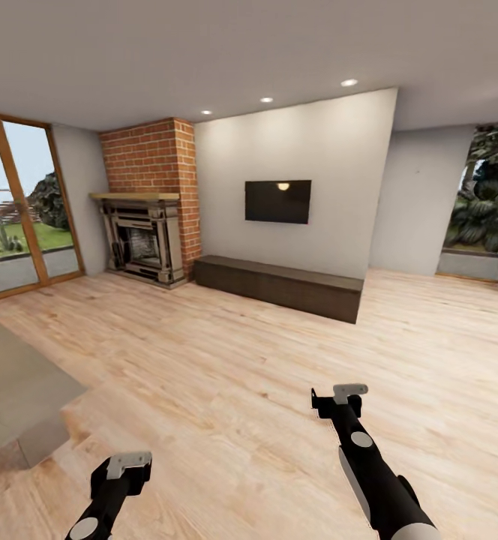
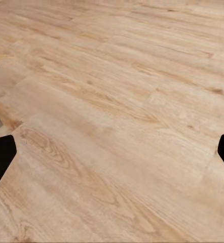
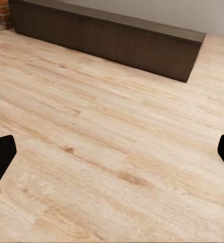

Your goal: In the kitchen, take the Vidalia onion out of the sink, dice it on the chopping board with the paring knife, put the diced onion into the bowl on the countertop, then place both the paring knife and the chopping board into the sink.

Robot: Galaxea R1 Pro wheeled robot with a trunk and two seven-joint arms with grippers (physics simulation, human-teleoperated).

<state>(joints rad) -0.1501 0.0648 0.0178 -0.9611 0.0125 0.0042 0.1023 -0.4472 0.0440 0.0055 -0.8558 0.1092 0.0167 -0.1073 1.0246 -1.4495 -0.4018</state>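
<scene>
Both grippers — left (image 1: 129,466), right (image 1: 337,400) — spread wide, empty, over wood floor (image 1: 234,375). No sink or onion visible. Well clear of low cabinet (image 1: 279,286) — while driving kitchenward.

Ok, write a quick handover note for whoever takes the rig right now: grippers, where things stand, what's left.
Left gripper: open, empty, low over the wood floor.
Right gripper: open, empty, held further forward.
Place: a living room, facing a brick fireplace, a wall TV and a low dark cabinet.
Done: nothing the pictures confirm.
Left: reach the kitchen, then the whole onion job.
</scene>
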